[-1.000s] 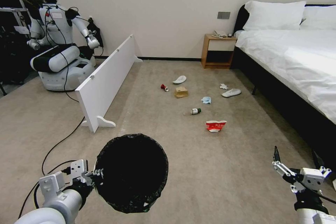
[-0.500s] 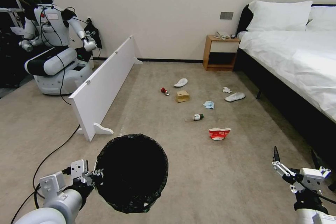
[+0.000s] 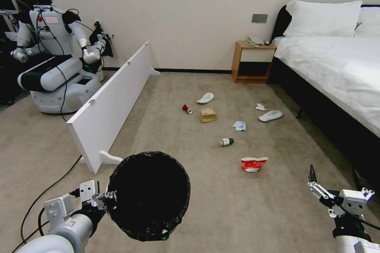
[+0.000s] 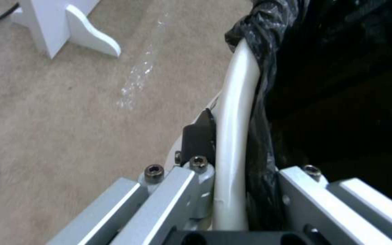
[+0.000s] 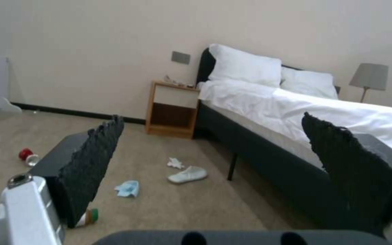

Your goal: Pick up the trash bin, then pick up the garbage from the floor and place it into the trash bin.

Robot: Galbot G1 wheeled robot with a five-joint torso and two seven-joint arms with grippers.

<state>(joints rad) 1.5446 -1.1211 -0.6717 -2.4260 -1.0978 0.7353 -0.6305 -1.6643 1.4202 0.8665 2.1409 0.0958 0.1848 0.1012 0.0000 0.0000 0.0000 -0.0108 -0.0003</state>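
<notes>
My left gripper (image 3: 107,198) is shut on the rim of the trash bin (image 3: 148,195), a round white bin lined with a black bag, and holds it off the floor (image 3: 221,213) at the lower left. In the left wrist view its fingers (image 4: 199,136) pinch the white rim (image 4: 234,112). The garbage lies ahead on the carpet: red can (image 3: 186,108), cardboard box (image 3: 208,115), blue mask (image 3: 239,126), bottle (image 3: 227,142), red-white packet (image 3: 254,163), tissue (image 3: 261,107) and two slippers (image 3: 206,97) (image 3: 270,116). At the lower right my right gripper (image 3: 333,174) hangs open and empty.
A low white board (image 3: 111,106) stands on the left, with another robot (image 3: 51,55) behind it and a black cable (image 3: 47,189) on the carpet. The bed (image 3: 336,71) runs along the right side, and a wooden nightstand (image 3: 253,63) is at the wall.
The whole picture has shifted: the garbage, board and bed now sit lower and nearer as the camera moves forward. Both arms and the held bin keep their places in the view.
</notes>
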